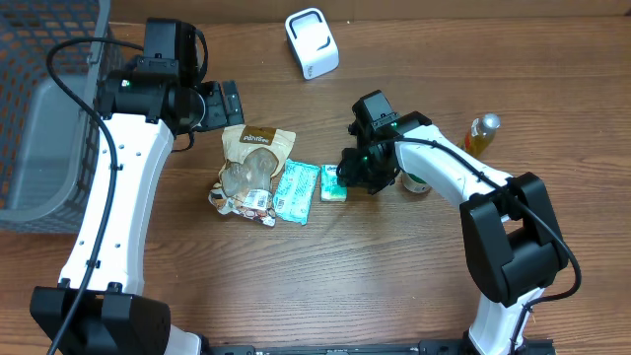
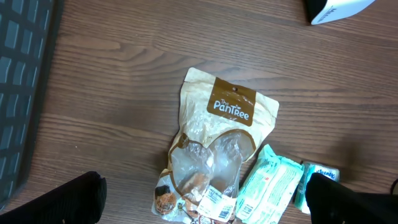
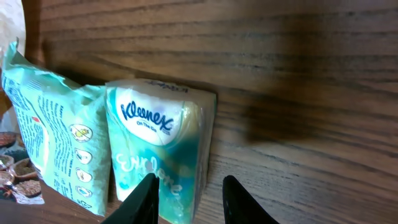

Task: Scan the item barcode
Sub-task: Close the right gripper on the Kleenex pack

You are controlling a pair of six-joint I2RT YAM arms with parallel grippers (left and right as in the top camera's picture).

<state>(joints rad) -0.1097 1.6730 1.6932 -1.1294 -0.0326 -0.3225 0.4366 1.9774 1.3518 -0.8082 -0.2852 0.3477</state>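
A small Kleenex tissue pack point(image 1: 334, 184) point(image 3: 155, 143) lies on the wooden table, next to a green wipes pack point(image 1: 296, 191) point(image 3: 53, 143) point(image 2: 270, 183) and a tan PanTree snack bag point(image 1: 251, 168) point(image 2: 217, 137). My right gripper point(image 1: 350, 177) point(image 3: 189, 180) hangs low over the tissue pack's right edge, jaws partly apart. One finger is above the pack, the other above bare wood, and neither clamps it. High above the snack bag, my left gripper point(image 1: 225, 104) point(image 2: 208, 199) is wide open and holds nothing. The white scanner point(image 1: 312, 42) point(image 2: 336, 7) stands at the back.
A grey mesh basket point(image 1: 39, 108) point(image 2: 18, 93) fills the left edge. A bottle of yellow liquid point(image 1: 481, 131) and a small round container point(image 1: 416, 182) stand beside the right arm.
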